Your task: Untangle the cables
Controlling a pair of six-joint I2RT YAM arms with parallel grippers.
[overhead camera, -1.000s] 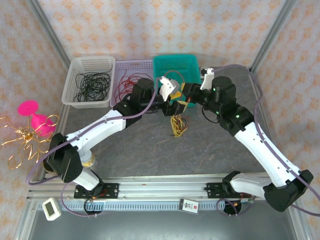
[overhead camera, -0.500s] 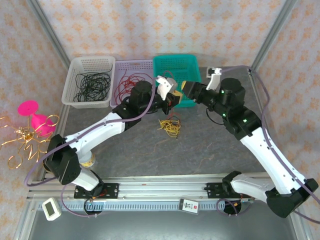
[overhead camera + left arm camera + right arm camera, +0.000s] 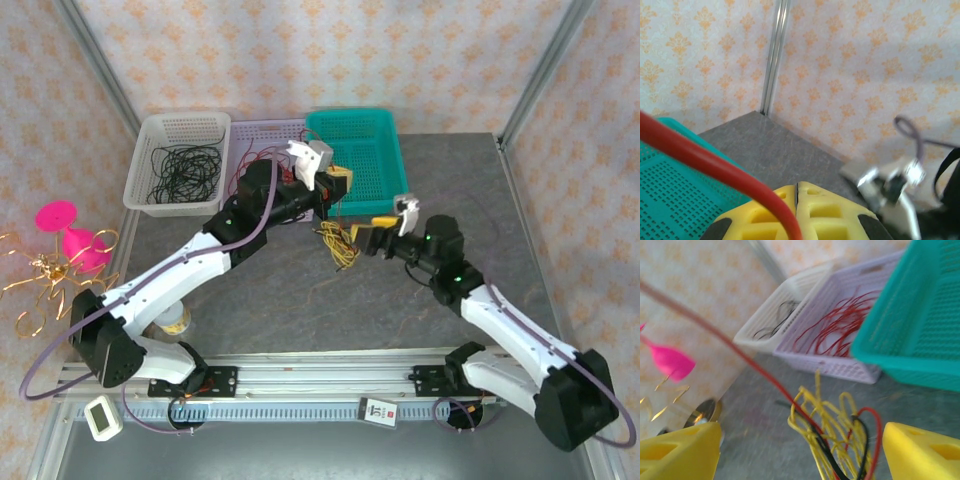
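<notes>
One red strand (image 3: 705, 160) in left pincer (image 3: 796, 197), cables (image 3: 337, 243) — before gaping right pincer (image 3: 800, 447)

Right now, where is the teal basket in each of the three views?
Top external: teal basket, top centre.
Left wrist: teal basket, lower left, behind the red cable.
Right wrist: teal basket, upper right.
Shared landmark: grey table beneath it.

The table (image 3: 300, 300) has a grey, stone-like top. Along its far edge three baskets stand side by side: a white basket (image 3: 185, 118) holding black wires (image 3: 180, 165), a lilac basket (image 3: 265, 124) and a teal basket (image 3: 375, 170). Just in front of the teal one, the cables (image 3: 338, 245), yellow and red, seem to rest on the surface. Near the left front corner stands a small round tin (image 3: 176, 321), half hidden.
</notes>
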